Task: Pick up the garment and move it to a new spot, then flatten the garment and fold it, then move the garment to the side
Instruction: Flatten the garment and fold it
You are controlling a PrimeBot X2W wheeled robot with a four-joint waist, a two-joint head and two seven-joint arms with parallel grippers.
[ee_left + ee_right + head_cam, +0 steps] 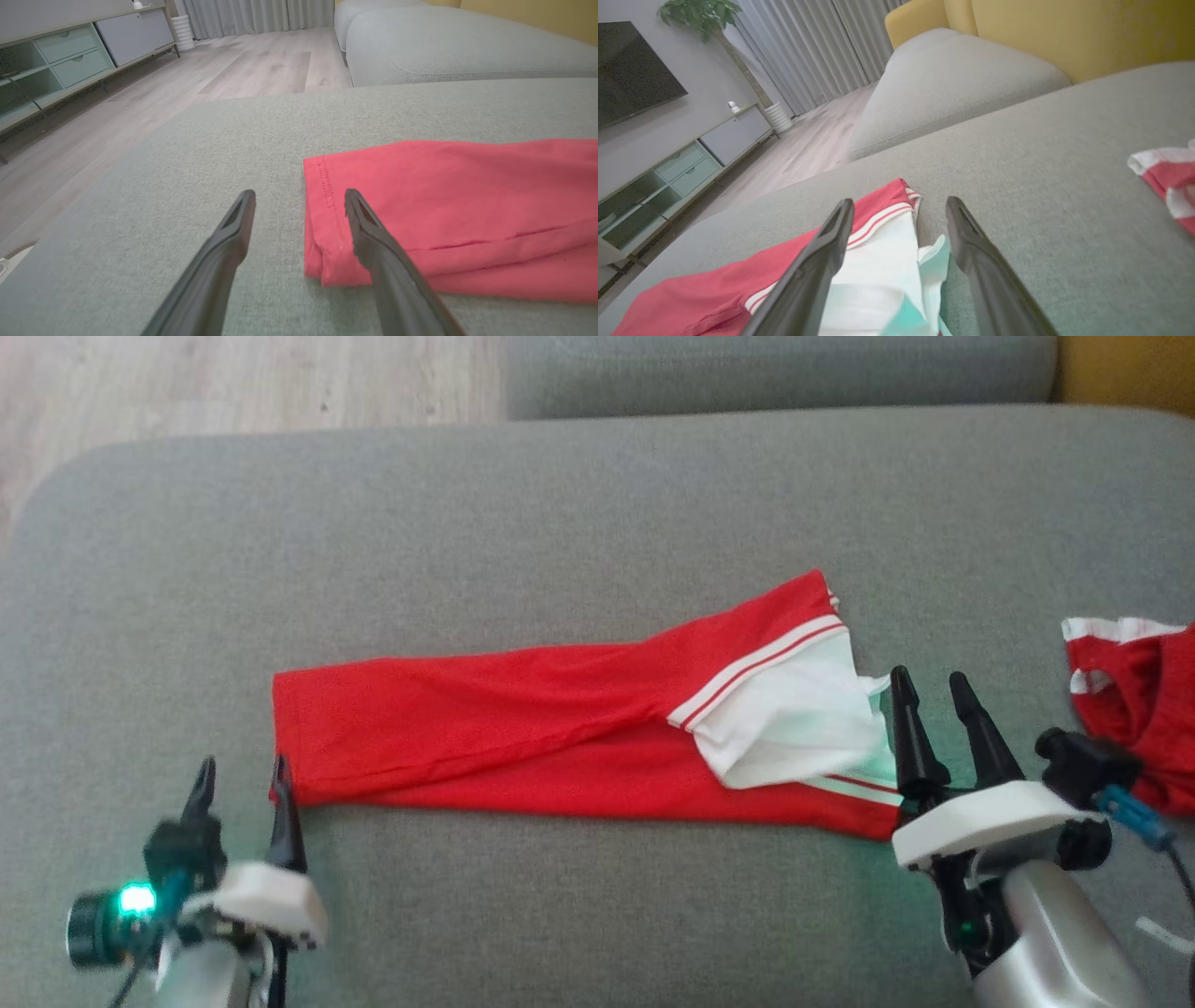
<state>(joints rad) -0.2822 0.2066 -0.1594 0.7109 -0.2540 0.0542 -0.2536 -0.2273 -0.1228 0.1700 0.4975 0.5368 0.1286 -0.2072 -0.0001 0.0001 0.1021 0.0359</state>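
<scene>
A red shirt lies folded lengthwise across the grey sofa cushion [560,523], with white-striped seams and a white sleeve at the right end. The left gripper [243,763] is spread at the hem and the right gripper [931,677] is spread at the sleeve end. The left wrist view shows the hem's stitching [322,186]. The right wrist view shows a yellow backrest [1041,32].
</scene>
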